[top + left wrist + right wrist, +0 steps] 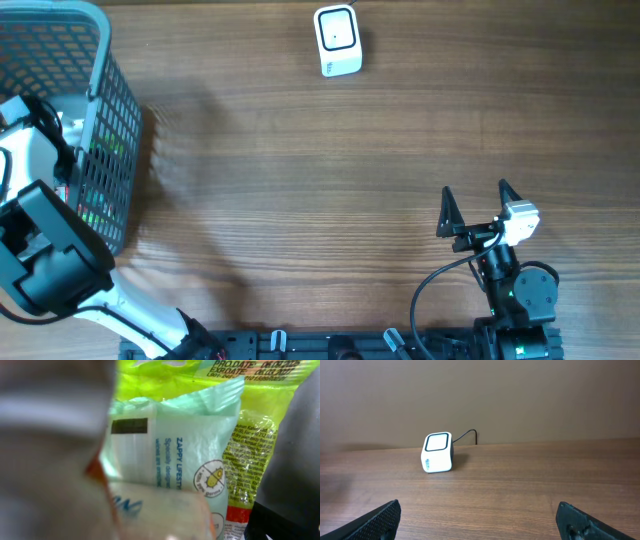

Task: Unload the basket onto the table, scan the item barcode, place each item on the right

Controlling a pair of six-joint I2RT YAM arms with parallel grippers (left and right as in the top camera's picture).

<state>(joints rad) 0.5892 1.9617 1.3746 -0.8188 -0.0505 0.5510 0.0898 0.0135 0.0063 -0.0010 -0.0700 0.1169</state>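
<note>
Down in the far-left basket (110, 150) with the left gripper (172, 455), jaws spread, close over a pale green packet (190, 460). Near right, with the right gripper (476, 195) released, facing the far scanner (337, 40).

You are looking at a mock shop checkout set up on a workbench: a small white barcode scanner (338, 40) with a thin cable stands on a wood-grain table (300, 170) against a plain brown wall (530, 395). On the left side of the table, a grey mesh shopping basket (112, 110) holds printed retail packets (190, 455). One packet is pale green, and another is bright yellow-green with stamped production and expiry dates.
</note>
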